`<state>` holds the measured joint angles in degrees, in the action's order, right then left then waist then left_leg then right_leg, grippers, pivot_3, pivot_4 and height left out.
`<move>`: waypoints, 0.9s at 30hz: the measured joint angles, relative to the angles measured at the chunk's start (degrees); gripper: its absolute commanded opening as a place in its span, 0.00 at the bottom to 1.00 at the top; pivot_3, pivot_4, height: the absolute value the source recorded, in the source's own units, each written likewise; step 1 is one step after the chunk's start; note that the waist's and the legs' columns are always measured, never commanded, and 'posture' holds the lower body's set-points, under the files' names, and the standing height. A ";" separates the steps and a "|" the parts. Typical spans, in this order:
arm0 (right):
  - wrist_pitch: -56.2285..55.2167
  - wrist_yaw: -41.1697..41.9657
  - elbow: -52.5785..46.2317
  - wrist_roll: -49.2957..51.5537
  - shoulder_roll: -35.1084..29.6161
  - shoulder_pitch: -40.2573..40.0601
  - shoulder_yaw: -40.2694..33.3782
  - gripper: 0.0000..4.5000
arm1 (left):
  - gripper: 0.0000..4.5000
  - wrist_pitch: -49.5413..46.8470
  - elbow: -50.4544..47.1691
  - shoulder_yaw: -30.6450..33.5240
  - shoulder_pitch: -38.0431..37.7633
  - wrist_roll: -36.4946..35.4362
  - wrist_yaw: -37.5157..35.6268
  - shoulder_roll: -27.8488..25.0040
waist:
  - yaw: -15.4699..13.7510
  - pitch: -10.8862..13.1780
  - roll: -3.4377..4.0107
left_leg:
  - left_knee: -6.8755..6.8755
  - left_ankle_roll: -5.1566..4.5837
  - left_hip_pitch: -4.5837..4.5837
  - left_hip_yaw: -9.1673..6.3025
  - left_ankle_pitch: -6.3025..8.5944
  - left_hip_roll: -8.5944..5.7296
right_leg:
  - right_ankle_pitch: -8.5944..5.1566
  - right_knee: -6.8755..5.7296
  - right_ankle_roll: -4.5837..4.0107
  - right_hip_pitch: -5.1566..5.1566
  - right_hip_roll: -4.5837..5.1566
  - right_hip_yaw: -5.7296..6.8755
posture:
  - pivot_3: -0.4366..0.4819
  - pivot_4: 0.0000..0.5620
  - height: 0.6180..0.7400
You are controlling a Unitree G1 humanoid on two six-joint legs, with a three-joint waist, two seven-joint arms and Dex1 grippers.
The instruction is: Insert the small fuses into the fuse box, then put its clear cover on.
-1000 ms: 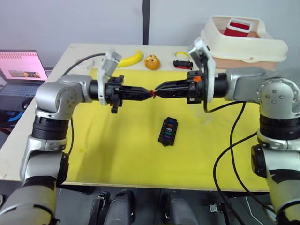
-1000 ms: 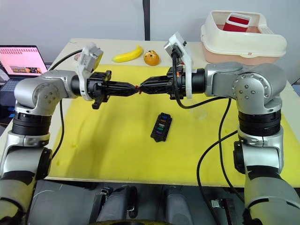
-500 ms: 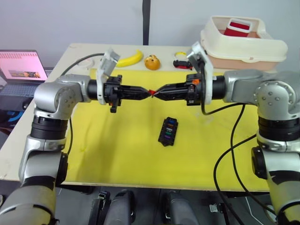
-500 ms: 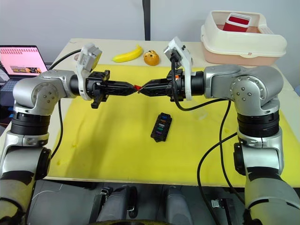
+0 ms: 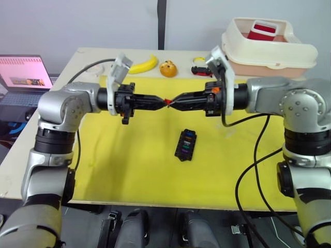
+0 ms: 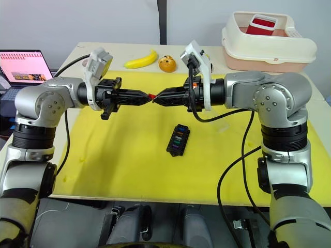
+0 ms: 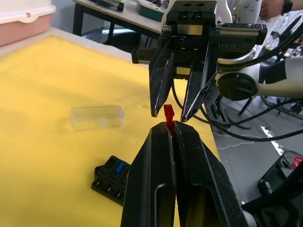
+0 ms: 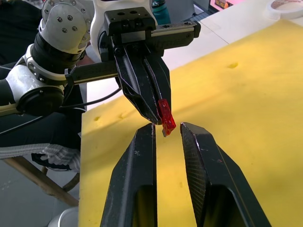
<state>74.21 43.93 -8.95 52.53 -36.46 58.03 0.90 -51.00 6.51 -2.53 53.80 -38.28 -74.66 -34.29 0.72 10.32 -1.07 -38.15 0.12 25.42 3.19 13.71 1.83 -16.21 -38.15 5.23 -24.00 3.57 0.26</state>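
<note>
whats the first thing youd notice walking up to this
The two grippers meet tip to tip above the yellow mat: the left gripper is shut on a red fuse, and the right gripper stands open around it. Below them the fuse box lies on the mat.

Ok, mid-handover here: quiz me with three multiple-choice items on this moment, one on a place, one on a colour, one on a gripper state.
1. Where does the clear cover lie?
A. on the yellow mat
B. on the fuse box
C. in the cream bin

2. What colour is the fuse held between the two grippers?
A. teal
B. red
C. amber

3. How is the right gripper set?
A. shut on the fuse
B. shut on nothing
C. open around the fuse

Answers:
1. A: it rests on the yellow mat, apart from the fuse box.
2. B: the left gripper pinches a red piece.
3. C: its fingers stand apart on either side of the fuse.
</note>
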 measured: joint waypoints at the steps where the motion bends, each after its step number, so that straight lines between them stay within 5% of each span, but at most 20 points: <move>1: 0.02 -0.15 0.00 0.01 0.12 0.00 0.00 0.19 | 0.00 0.00 0.00 0.00 0.00 0.00 0.05 0.16 | 0.00 0.00 0.00 | 0.00 0.00 0.00 0.00 0.00 0.00 | 0.00 0.00 0.00 0.00 0.00 0.00 | 0.48 0.27 1.00; 9: 0.15 -0.48 0.00 0.02 0.59 0.00 0.00 0.19 | 0.00 -0.04 -0.01 0.00 -0.01 -0.01 0.50 0.32 | 0.01 0.00 0.00 | 0.00 0.00 0.00 0.00 0.00 0.00 | 0.00 0.00 0.00 0.00 0.00 0.00 | 0.48 0.27 1.00; 12: 0.24 -0.62 0.07 0.06 0.59 -0.01 -0.15 0.01 | 0.00 -0.05 -0.16 0.10 -0.18 -0.08 0.61 0.14 | 0.01 0.00 0.00 | 0.00 0.00 0.00 0.00 0.00 0.00 | 0.00 0.00 0.00 0.00 0.00 0.00 | 0.48 0.27 1.00; 24: 0.35 -0.94 -0.12 0.08 0.60 -0.01 -0.18 0.01 | 0.00 -0.15 -0.41 0.02 -0.16 -0.01 1.01 0.02 | 0.01 0.00 0.00 | 0.00 0.00 0.00 0.00 0.00 0.00 | 0.00 0.00 0.00 0.00 0.00 0.00 | 0.48 0.27 1.00; 27: 0.19 -0.68 -0.84 -0.04 0.19 0.00 -0.17 0.00 | 0.31 -1.23 -0.28 -0.41 0.07 0.38 1.76 -0.35 | 0.00 0.00 0.00 | 0.00 0.00 0.01 0.00 0.00 0.00 | 0.00 0.00 0.00 0.00 0.00 0.00 | 0.48 0.27 1.00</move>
<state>74.41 43.25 -9.78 52.49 -36.27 58.03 0.73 -52.23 6.23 -2.94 53.87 -37.90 -72.90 -34.64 0.72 10.32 -1.07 -38.15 0.11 25.43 3.18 13.71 1.83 -16.21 -38.15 5.23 -24.00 3.57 0.26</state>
